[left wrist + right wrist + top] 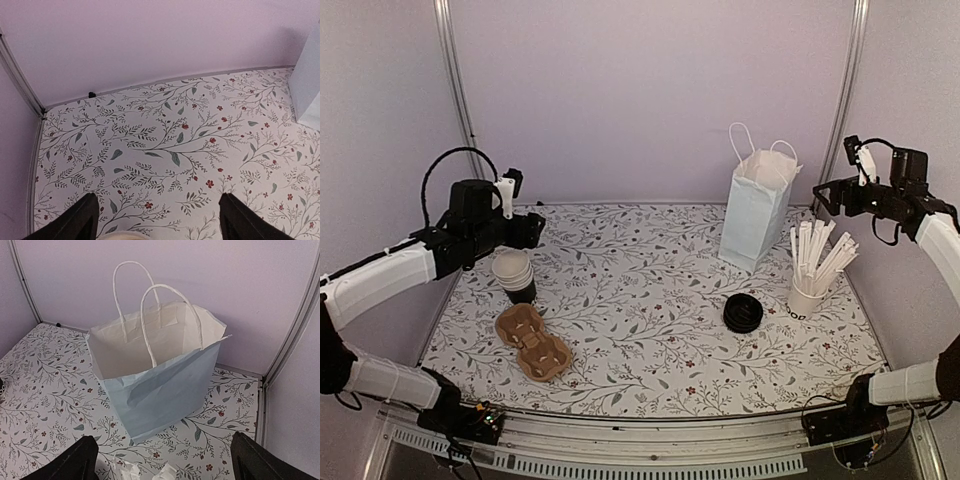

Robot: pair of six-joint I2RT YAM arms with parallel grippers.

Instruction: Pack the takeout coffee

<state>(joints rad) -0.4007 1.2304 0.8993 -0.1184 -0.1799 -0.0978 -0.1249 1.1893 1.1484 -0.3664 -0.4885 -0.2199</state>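
The black paper cup [516, 279], white inside, stands open at the left of the table; it looks like a short nested stack. Its white rim [122, 236] just shows at the bottom of the left wrist view. The round black lid [743, 313] lies flat at the centre right. My left gripper [533, 230] hovers just above and behind the cup, open and empty [157, 225]. My right gripper [823, 197] is raised at the back right, open and empty [165, 465], looking down at the pale-blue paper bag [160, 375].
The bag [755, 210] stands upright and open at the back right, handles up. A white cup of paper-wrapped straws [810, 285] stands to its right, tips showing below my right gripper [125, 471]. A brown cardboard cup carrier [532, 342] lies front left.
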